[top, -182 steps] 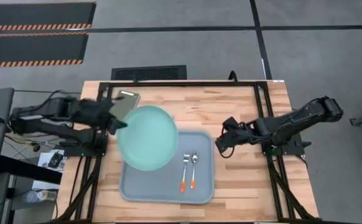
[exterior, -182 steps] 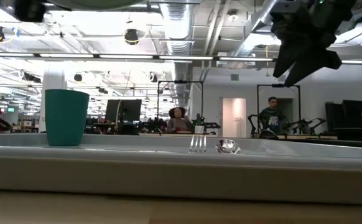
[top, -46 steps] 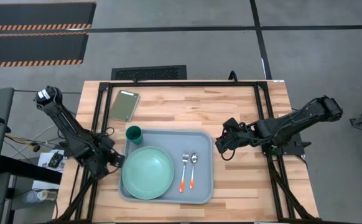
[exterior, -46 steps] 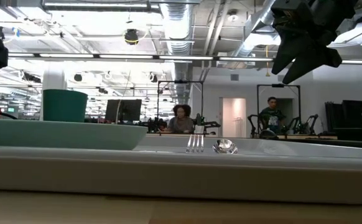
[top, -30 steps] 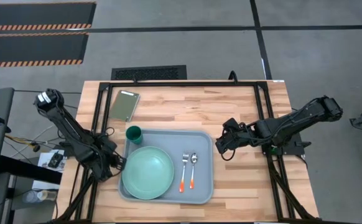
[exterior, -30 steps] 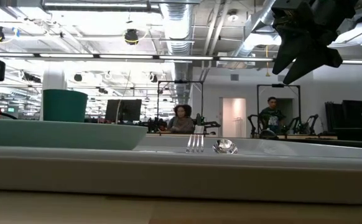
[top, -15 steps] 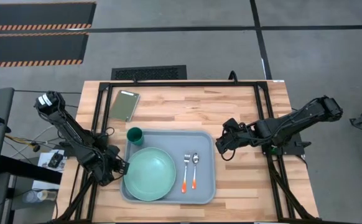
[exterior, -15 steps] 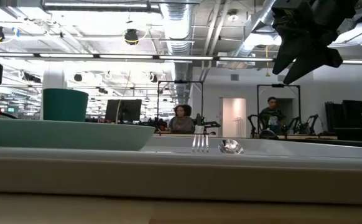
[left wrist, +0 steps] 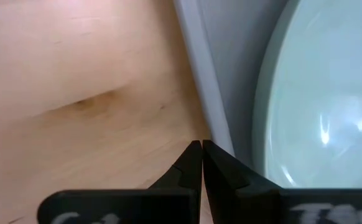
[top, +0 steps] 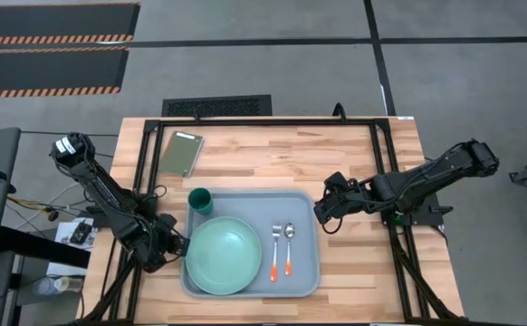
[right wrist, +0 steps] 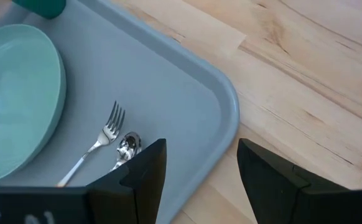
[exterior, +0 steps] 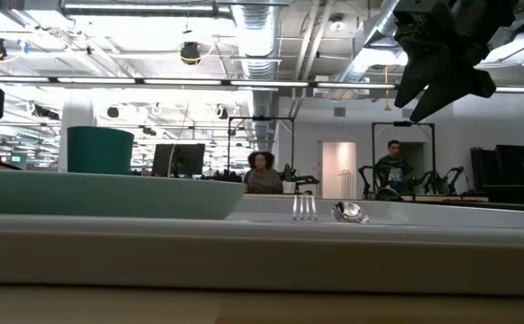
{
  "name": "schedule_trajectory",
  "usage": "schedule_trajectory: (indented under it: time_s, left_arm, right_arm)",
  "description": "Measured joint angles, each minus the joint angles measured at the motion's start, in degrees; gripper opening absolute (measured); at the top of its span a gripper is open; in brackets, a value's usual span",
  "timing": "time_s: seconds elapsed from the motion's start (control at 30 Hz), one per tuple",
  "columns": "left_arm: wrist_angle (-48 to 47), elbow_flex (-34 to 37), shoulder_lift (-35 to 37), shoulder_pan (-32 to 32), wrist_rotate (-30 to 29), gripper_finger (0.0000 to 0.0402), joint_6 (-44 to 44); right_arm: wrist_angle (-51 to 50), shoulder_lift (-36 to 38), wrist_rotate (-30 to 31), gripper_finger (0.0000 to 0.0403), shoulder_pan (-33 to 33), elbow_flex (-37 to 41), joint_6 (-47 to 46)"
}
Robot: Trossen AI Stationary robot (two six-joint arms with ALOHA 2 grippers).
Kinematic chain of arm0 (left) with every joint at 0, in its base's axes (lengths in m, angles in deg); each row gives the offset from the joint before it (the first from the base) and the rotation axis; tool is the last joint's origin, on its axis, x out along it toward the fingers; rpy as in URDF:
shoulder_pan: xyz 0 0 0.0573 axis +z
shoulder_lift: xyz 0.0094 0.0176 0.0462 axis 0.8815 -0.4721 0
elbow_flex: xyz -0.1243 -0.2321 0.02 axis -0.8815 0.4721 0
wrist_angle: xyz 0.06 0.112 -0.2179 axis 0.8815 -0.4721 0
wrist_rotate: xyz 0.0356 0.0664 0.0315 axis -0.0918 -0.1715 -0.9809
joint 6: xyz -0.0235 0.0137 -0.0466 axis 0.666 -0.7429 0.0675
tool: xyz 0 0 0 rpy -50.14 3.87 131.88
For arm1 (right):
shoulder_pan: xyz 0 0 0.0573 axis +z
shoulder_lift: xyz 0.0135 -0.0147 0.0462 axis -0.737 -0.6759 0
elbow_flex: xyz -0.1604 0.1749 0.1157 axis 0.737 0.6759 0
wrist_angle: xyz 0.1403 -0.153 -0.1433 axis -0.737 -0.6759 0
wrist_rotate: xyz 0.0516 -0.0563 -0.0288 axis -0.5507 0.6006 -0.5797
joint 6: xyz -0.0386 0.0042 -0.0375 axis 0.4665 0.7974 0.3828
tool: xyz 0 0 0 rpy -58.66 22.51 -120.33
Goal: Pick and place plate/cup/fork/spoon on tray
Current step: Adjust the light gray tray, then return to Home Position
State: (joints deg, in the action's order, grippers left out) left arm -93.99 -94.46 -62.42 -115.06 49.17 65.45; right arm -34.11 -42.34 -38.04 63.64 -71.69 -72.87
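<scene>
Mint-green first: finding the plate (top: pixel 221 255) lying flat in the half of the tray (top: pixel 304 204) nearest the left arm. Spotting the cup (top: pixel 200 200) standing upright at the tray's far corner on that same side, seemingly just inside the rim and just beside the plate. Seeing the fork (top: pixel 276 251) and the spoon (top: pixel 289 249) lying side by side in the tray's other half, orange handles pointing to its near edge, fork between plate and spoon.

Placing the left gripper (top: pixel 177 244) low at the tray's outer rim on the plate's side, fingers pressed fully together, gripping nothing, tips meeting the rim or just short of it in the left wrist view. Placing the right gripper (top: pixel 320 213) off the tray's opposite far corner, hanging above the wood, fingers partly open and carrying nothing.

Judging the picking and placing as essentially finished, with all four pieces sitting on the tray. Reading the step in hand as a closing touch at the tray's rim, possibly nudging it, though not telling that for sure.

Expecting the next move to be calling for easing the left gripper away from the rim without jolting the tray, since the cup is standing close to that corner and looking easiest to tip, then parking both arms well apart from the tray.
</scene>
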Motion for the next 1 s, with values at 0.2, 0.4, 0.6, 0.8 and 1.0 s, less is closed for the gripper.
schedule_trajectory:
  time_s: [0.2, 0.4, 0.6, 0.8, 1.0]
  left_arm:
    - [2.27, 0.00, 0.02, 0.00, -0.81, 0.0000, 0.02]
    - [0.74, -0.02, 0.02, 0.01, -0.96, 0.0000, 0.05]
    - [0.20, -0.02, 1.95, 0.02, 0.84, 0.0000, 0.02]
    - [-1.80, -0.90, 12.01, 0.02, -0.42, 0.0000, -7.95]
    - [-6.56, -4.21, 26.21, 0.17, -13.30, 0.0000, -23.88]
  right_arm:
    - [0.00, 0.00, 0.01, 0.0221, 0.00, 0.00, 0.67]
    - [0.02, 0.00, 0.02, 0.0221, 0.00, 0.00, 0.74]
    - [2.14, 0.00, -0.02, 0.0221, 0.00, 0.02, 0.88]
    - [8.41, 0.62, -0.21, 0.0221, -0.07, -1.20, 7.69]
    - [13.10, 0.76, -0.06, 0.0221, -0.03, -8.97, 23.56]
